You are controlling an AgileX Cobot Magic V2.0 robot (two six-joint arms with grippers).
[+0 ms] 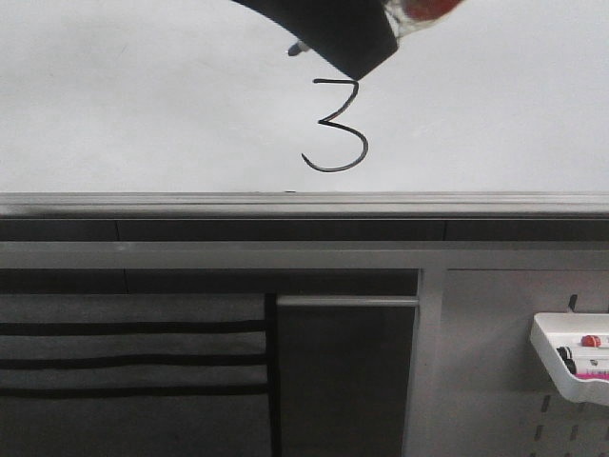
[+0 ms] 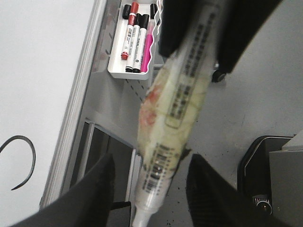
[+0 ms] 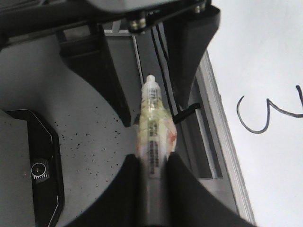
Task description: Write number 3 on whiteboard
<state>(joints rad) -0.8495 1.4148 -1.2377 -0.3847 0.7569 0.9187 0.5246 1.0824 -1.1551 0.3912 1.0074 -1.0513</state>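
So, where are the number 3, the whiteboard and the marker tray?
number 3 [image 1: 338, 129]: front view, middle stroke.
whiteboard [image 1: 143, 105]: front view, bare white surface.
marker tray [image 1: 557, 367]: front view, white front wall.

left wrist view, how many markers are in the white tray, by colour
red marker: 1
black marker: 1
pink marker: 1
total: 3 clearly seen in the tray; the dark bits at the frame edge are unclear
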